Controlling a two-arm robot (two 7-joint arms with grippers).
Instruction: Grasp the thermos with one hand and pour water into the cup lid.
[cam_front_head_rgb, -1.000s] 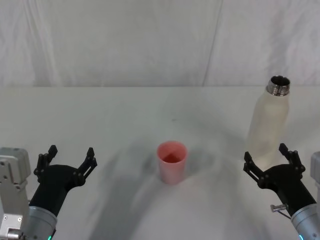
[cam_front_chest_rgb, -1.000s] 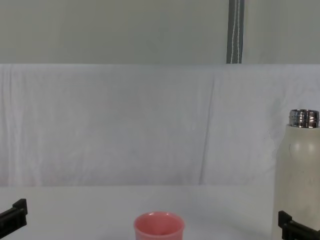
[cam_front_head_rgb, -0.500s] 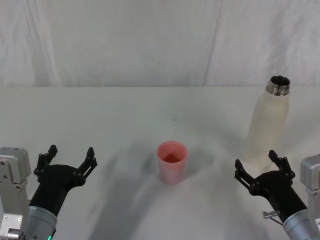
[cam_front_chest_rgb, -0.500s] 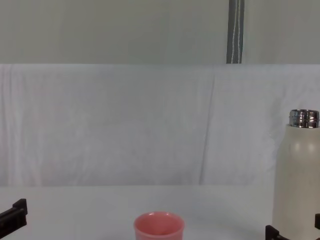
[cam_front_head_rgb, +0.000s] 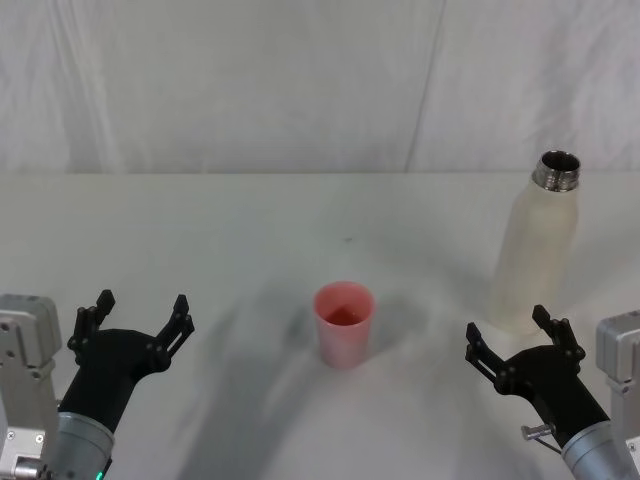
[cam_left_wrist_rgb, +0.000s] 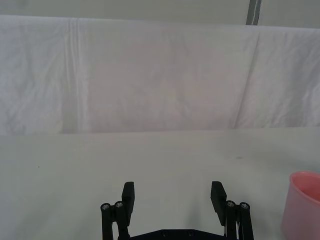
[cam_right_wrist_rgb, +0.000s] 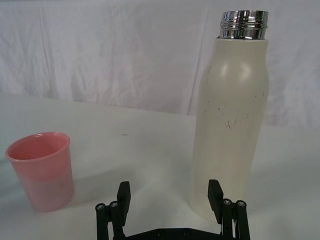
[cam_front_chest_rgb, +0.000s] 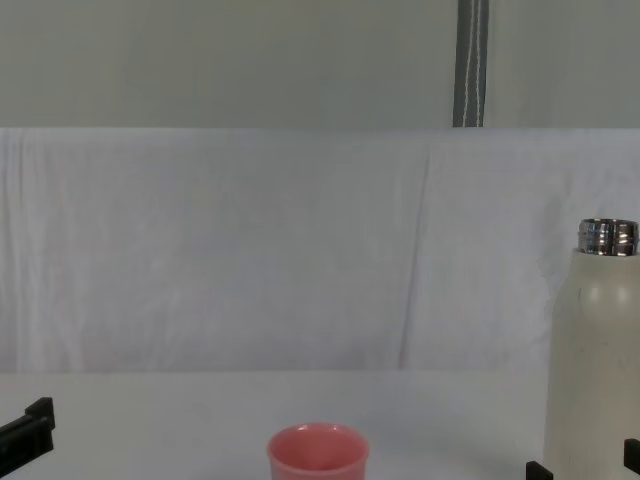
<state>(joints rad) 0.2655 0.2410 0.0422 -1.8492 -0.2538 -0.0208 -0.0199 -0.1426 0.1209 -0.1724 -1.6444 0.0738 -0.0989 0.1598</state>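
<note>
I've got the right gripper (cam_front_head_rgb: 511, 340) with jaws spread wide, just short of the thermos (cam_front_head_rgb: 534, 250) near the tabletop's right edge, not yet lined up to grab; left gripper (cam_front_head_rgb: 138, 318) idles (jaws spread too), cup lid (cam_front_head_rgb: 344, 322) mid-tabletop.

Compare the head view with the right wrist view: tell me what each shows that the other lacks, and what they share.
Head view alone: the left hand, open and low at the table's near left, and the thermos's mouth seen from above. Right wrist view alone: the thermos's side with fine dark scuffs, and its threaded steel neck in profile. Both: the upright cream thermos, the pink cup lid standing apart from it, and the open right hand short of the thermos.
</note>
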